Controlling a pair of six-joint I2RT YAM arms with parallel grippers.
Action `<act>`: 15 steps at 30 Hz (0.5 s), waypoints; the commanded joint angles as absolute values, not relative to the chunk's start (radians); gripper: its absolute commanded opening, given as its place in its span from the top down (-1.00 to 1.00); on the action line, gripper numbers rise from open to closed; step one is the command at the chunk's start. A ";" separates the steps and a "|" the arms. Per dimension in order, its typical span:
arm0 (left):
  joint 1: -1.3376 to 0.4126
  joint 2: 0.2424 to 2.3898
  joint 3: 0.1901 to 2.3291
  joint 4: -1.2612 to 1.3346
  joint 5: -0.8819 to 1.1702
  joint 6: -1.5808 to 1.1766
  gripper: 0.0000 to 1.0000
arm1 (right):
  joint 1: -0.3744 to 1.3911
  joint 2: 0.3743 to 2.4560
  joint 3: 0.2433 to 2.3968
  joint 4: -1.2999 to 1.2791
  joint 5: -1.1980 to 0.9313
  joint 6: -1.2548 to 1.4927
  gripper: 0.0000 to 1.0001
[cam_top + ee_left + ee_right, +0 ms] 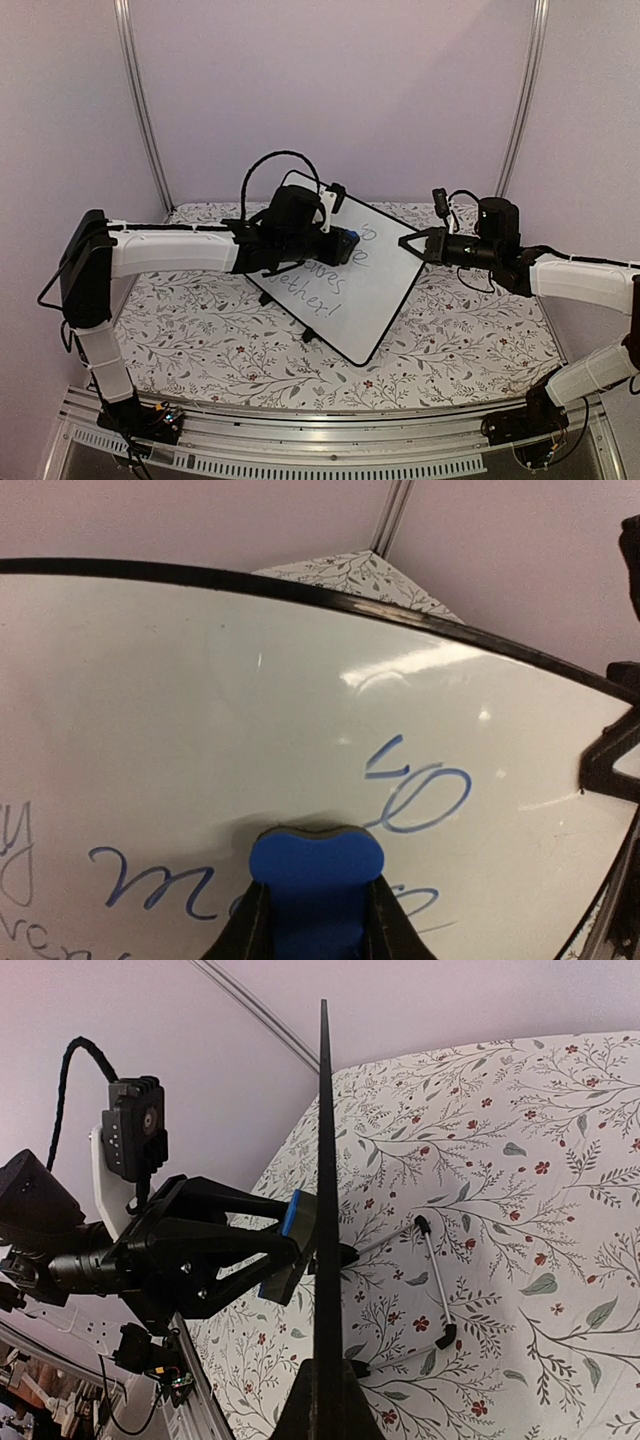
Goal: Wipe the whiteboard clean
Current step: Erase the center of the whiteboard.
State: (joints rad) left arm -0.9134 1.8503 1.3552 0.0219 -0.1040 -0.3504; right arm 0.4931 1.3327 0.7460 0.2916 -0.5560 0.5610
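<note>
The glossy white whiteboard with a thin black frame (pixel 385 290) stands tilted in the middle of the flower-patterned counter (pixel 200 340), leaning back on a thin wire stand with black tips (pixel 435 1290). The right tool (pixel 415 243) is closed on the board's right corner, steadying it. The left tool (pixel 345 246) is clamped on a small blue foam eraser (pixel 315 865), whose dark face is tilted just off the upper part of the board.

The surface above the eraser looks clean. Blue and grey handwriting (pixel 415 795) is left to its right and lower down, toward the near edge. To do this well, I judge the strokes should overlap, flat and with even pressure, working down line by line while the right grip resists the push.

The right tool's fingers cover that corner, so marks close to them may be awkward to reach, and the two arms could crowd each other there.
</note>
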 commanded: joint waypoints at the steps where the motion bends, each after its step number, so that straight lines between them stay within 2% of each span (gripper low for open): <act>1: -0.921 1.949 1.402 -0.087 -0.074 -0.350 1.00 | 0.592 1.375 0.731 0.221 -0.732 0.422 1.00; 7: -0.895 1.984 1.486 -0.095 -0.064 -0.336 1.00 | 0.595 1.379 0.733 0.221 -0.731 0.422 1.00; 15: -0.883 1.986 1.490 -0.091 -0.062 -0.332 1.00 | 0.597 1.400 0.737 0.232 -0.737 0.423 1.00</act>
State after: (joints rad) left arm -0.9001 1.9068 1.4872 -0.0483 -0.0875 -0.3439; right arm 0.4931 1.3464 0.7460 0.3058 -0.5499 0.5774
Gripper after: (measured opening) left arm 0.253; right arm 0.038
